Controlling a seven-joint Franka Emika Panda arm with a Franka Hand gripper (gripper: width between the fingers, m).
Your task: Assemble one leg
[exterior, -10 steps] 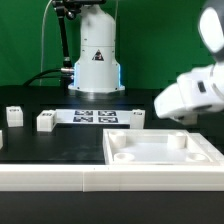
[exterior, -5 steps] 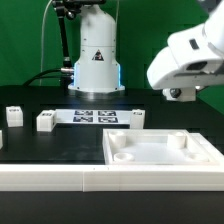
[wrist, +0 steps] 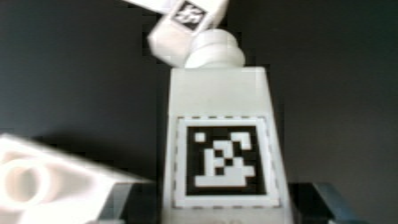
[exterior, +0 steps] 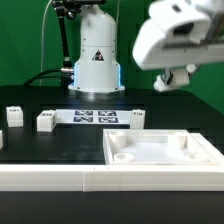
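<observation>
Wrist view, nearest: the leg is clamped at its near end in the gripper, pressed from 2 sides by dark fingers. It is seen as a white oblong plastic block, smooth and matt, flat-faced with squared edges. A rounded peg is carried at the far end. 1 square black-and-white tag is set on the upper face, framed in white. Beyond the peg a second tagged block is seen tilted on the black table; contact between the 2 cannot be told.

Exterior view: a long white rail is set nearest. Behind it the tray-like top is laid flat, glossy white, with a raised rim and round sockets. Farther back the marker board is seen, with a small white block just beside it toward the exterior view's left. The gripper is found high above the table at the exterior view's right, blurred; the leg is thus held in the air, well apart from the top. The white robot base and green backdrop are farthest.
</observation>
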